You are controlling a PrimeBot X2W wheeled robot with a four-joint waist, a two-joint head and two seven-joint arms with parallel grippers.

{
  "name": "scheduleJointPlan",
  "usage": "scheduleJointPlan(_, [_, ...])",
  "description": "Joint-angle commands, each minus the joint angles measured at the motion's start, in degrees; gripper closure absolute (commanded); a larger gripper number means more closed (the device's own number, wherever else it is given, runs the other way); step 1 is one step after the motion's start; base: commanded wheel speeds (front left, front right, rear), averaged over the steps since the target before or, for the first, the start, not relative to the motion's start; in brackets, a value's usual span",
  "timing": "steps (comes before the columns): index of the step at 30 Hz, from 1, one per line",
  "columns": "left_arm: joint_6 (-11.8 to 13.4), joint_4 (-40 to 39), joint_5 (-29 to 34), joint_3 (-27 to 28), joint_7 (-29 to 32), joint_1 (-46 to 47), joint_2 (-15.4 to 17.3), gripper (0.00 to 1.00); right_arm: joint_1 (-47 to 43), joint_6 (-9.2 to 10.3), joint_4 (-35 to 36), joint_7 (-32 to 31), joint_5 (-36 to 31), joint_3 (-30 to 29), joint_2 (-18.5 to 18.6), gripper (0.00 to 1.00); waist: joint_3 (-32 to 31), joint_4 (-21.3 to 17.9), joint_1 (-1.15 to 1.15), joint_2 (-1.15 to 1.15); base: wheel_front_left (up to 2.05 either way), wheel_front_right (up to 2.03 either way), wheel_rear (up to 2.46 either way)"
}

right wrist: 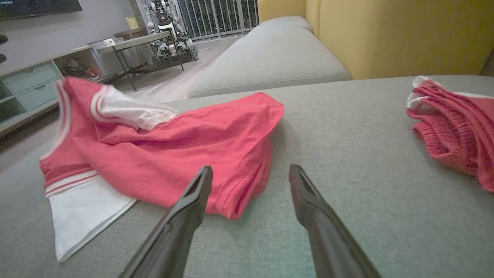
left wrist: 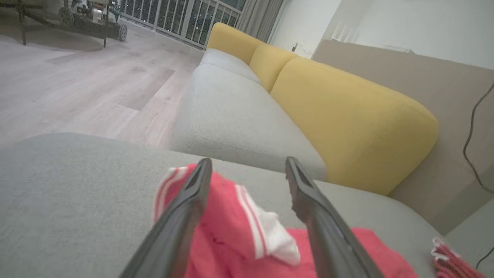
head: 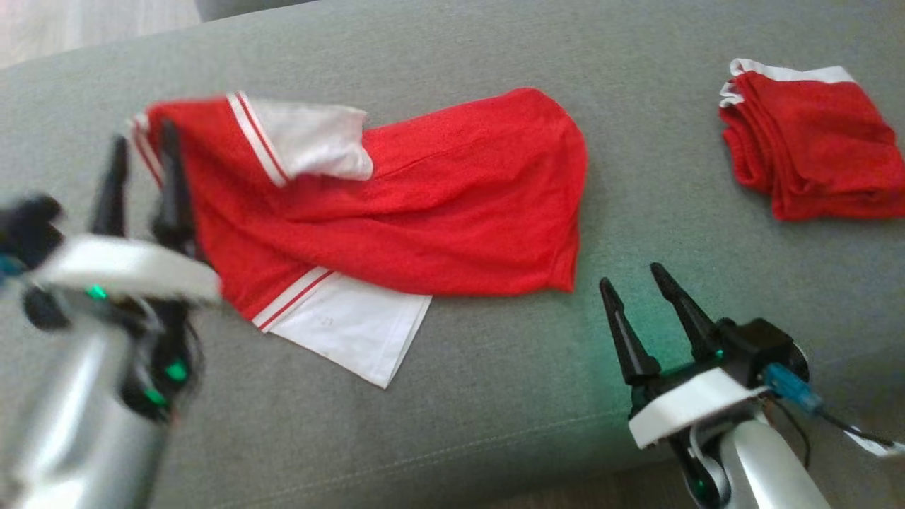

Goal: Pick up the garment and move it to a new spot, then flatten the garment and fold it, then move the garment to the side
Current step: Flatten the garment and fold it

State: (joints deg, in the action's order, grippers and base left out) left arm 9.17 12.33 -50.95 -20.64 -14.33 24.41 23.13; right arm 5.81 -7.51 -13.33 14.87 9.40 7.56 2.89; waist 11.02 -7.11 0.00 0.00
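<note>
Lying under spread left hand (head: 144, 134), garment (head: 424, 205)

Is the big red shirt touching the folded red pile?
Apart. The head view shows bare grey cushion between the red shirt and the folded red pile.

Overhead head; low wrists; common garment (head: 424, 212)

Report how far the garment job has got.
Done so far: the red garment lies on the grey cushion, neither gripper holding it. In hand: flattening; it is rumpled, one white sleeve flipped over, the open left gripper at its left edge, the open right gripper off its lower right corner. Left: flatten, fold, move aside, perhaps by the folded red piece.
</note>
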Motion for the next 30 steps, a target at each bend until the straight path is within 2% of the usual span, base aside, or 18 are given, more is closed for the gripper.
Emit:
scheduleJointPlan(1, [0.28, -3.66, 3.57, 3.29, -0.65, -1.58, -0.07, 0.0, 2.84, 0.02, 0.53, 0.13, 0.87, 1.89, -0.02, 0.0, 0.09, 0.71, 0.0, 0.0, 0.0, 0.0, 0.0])
scheduleJointPlan(3, [-0.13, -6.46, 9.28, 3.96, -0.65, -4.64, -2.04, 0.0, 4.37, 0.02, -1.51, 0.13, 2.09, 2.44, -0.02, 0.0, 0.1, 1.58, 0.0, 0.0, 0.0, 0.0, 0.0])
scheduleJointPlan(7, [-1.27, -9.58, 16.01, 5.84, -0.66, -9.76, -7.49, 0.0, 7.59, 0.02, -7.47, 0.13, 3.03, 2.1, -0.02, 0.0, -0.39, 3.74, 0.0, 0.0, 0.0, 0.0, 0.0])
scheduleJointPlan(15, [-4.47, -10.84, 24.35, 5.68, -0.66, -16.73, -15.73, 0.0, 15.19, 0.02, -17.54, 0.13, 5.56, -1.15, -0.02, 0.0, -0.11, 7.53, 0.0, 0.0, 0.0, 0.0, 0.0])
scheduleJointPlan(22, [-7.5, -9.57, 27.68, 3.72, -0.66, -17.68, -19.17, 0.0, 27.24, 0.02, -33.29, 0.13, 9.99, -7.9, -0.02, 0.0, 0.63, 11.56, 0.0, 0.0, 0.0, 0.0, 0.0])
scheduleJointPlan(28, [-8.17, -9.33, 28.3, 3.3, -0.66, -17.41, -20.06, 0.0, 34.69, 0.02, -44.34, -0.22, 10.35, -10.36, -0.02, 0.0, 1.6, 14.56, 0.0, 0.0, 0.0, 0.0, 0.0])
scheduleJointPlan(29, [-8.17, -9.34, 28.3, 3.3, -0.66, -17.37, -20.12, 0.0, 35.55, 0.02, -46.3, -0.67, 10.23, -10.96, -0.02, 0.24, 1.74, 14.96, 0.0, 0.0, 0.0, 0.0, 0.0])
scheduleJointPlan(30, [-8.19, -9.38, 28.24, 3.3, -0.66, -17.34, -20.16, 0.0, 36.39, 0.02, -48.0, -1.22, 10.23, -11.34, -0.02, 0.87, 1.89, 15.37, 0.0, 0.0, 0.0, 0.0, 0.0])
